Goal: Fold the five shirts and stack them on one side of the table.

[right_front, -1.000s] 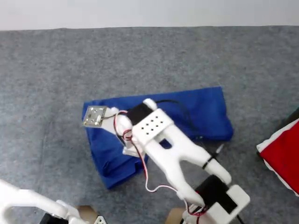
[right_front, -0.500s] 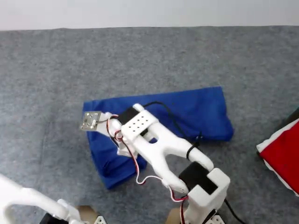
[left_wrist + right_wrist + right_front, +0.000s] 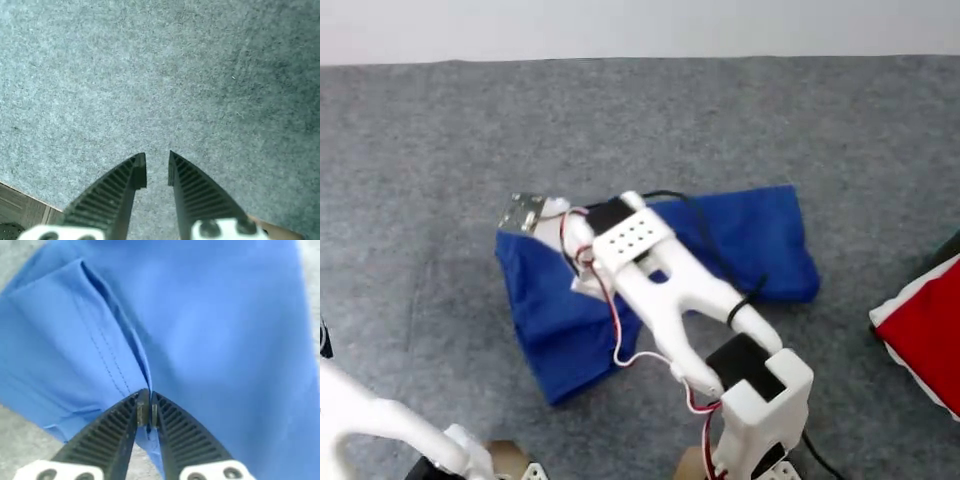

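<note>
A blue shirt (image 3: 750, 245) lies partly folded on the grey table (image 3: 440, 150), its left part bunched under the right arm (image 3: 650, 270). In the right wrist view my right gripper (image 3: 146, 412) is shut on a fold of the blue shirt (image 3: 210, 330), pinching the cloth at a stitched hem. A red shirt (image 3: 925, 335) lies at the table's right edge. My left gripper (image 3: 156, 170) hangs over bare grey table near its wooden edge, with a narrow gap between the fingers and nothing in it. The left arm (image 3: 370, 425) shows at the near left corner.
The far half and the left side of the grey table are bare. A strip of white cloth (image 3: 910, 295) edges the red shirt. A wooden table edge (image 3: 20, 210) runs close behind the left gripper.
The right arm's wrist has swung toward the far side of the table and its gripper has shut on the blue cloth. The left arm has barely moved.
</note>
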Motion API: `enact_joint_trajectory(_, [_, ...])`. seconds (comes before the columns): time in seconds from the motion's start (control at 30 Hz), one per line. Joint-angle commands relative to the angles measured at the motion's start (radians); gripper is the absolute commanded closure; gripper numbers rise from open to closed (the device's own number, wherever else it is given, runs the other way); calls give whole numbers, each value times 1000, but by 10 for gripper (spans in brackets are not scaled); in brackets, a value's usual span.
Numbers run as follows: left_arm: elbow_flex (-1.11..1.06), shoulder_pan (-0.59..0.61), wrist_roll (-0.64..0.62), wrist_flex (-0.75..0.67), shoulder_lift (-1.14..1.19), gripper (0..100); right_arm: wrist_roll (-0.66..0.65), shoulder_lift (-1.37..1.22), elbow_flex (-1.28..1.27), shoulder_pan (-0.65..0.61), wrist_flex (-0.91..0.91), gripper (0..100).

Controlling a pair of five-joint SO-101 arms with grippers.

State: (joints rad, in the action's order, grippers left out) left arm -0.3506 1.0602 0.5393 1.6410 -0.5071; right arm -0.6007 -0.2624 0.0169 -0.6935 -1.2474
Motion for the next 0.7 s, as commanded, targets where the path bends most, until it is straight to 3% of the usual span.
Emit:
enact_joint_trajectory(0.0, [4, -5, 0, -15, -28, 914, -11, 8, 58, 44, 13, 988])
enact_joint_trajectory(0.67, [4, 0, 0, -9, -28, 914, -5, -58, 60, 150, 140, 988])
